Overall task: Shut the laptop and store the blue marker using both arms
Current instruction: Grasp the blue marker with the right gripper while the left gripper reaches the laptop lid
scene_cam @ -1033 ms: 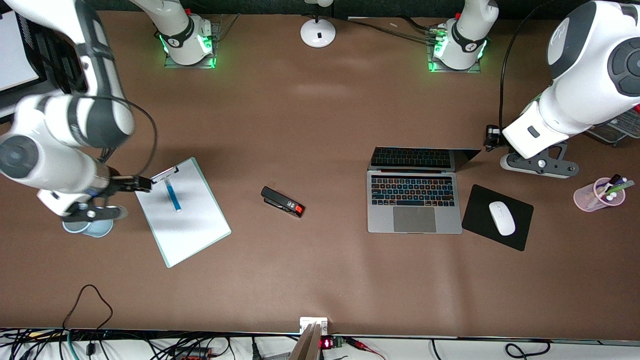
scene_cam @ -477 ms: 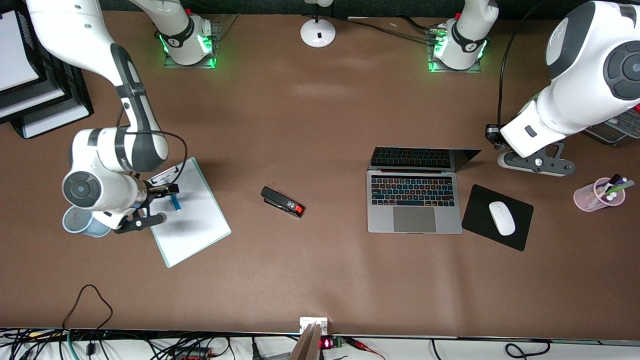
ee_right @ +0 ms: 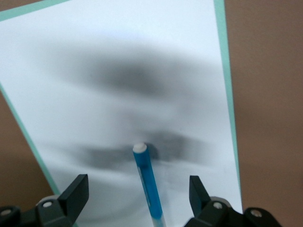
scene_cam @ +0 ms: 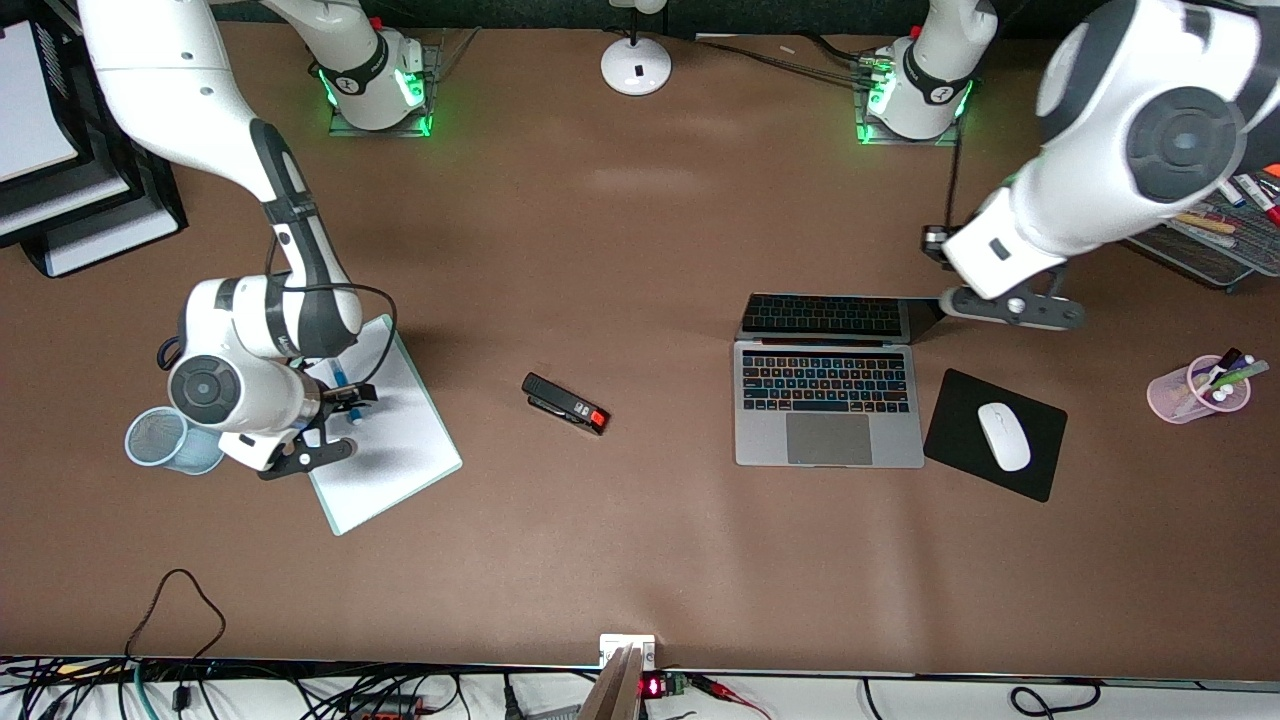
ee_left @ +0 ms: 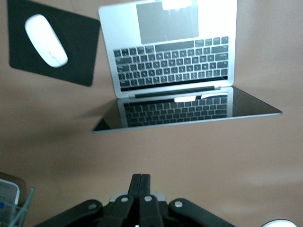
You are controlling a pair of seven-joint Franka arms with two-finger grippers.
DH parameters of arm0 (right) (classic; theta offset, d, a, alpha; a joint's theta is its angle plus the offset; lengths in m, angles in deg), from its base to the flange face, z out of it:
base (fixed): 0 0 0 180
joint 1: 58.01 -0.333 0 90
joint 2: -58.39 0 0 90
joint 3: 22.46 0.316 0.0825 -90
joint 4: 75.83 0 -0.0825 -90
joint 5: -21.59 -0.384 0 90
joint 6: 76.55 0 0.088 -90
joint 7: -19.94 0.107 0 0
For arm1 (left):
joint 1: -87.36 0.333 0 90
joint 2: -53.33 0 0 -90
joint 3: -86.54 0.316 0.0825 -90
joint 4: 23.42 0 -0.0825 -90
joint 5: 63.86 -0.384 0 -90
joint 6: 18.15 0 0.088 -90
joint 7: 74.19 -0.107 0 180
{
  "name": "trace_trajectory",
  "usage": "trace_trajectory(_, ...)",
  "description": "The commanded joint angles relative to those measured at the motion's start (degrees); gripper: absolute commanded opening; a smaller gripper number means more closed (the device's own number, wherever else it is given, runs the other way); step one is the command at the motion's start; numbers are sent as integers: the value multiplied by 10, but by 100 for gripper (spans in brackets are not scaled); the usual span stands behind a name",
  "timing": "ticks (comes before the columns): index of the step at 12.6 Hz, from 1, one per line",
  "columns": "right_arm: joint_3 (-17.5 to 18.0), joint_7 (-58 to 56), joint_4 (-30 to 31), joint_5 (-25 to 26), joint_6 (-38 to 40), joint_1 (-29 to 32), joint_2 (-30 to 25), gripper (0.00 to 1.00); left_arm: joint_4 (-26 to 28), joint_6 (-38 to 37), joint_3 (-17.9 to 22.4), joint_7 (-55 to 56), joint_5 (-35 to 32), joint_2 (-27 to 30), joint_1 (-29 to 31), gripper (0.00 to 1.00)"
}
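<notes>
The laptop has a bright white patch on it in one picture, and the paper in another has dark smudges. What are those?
In the left wrist view, the white patch on the laptop is glare washing out its trackpad edge; the dark screen mirrors the keys. In the right wrist view, the smudges are soft blurred shadows on the clipboard paper, around the blue marker lying between the right gripper's open fingers.

Brown worktop [scene_cam: 640, 250]. Stapler [scene_cam: 565, 403] mid-worktop. Clipboard [scene_cam: 385, 440] and mesh cup [scene_cam: 160, 442] toward the right arm's end. White mouse [scene_cam: 1003, 436] on black pad [scene_cam: 960, 420]. Pink pen cup [scene_cam: 1197, 390] and tray [scene_cam: 1215, 250] toward the left arm's end.
</notes>
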Motion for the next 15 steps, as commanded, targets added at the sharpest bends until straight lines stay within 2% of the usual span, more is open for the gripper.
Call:
trace_trajectory(1, 0, -13, -5, -10, -10, 2, 11, 74, 72, 38, -45, 83, 15, 45, 5, 0)
trace_trajectory(3, 0, -13, -6, -8, -10, 1, 15, 62, 127, 89, -64, 94, 16, 64, 5, 0)
trace_trajectory(6, 0, -13, -7, -8, -10, 1, 25, 59, 217, 183, -75, 105, 15, 93, 4, 0)
trace_trajectory(7, 0, -13, -7, -8, -10, 1, 27, 59, 239, 211, -86, 112, 15, 93, 5, 0)
trace_trajectory(10, 0, -56, -7, -8, -12, 3, 35, 51, 324, 341, -86, 110, 12, 86, 12, 0)
trace_trajectory(12, 0, -70, -7, -9, -22, 4, 37, 49, 337, 368, -86, 109, 10, 77, 18, 0)
trace_trajectory(15, 0, -70, -7, -10, -22, 4, 37, 37, 337, 400, -84, 104, 5, 74, 27, 0)
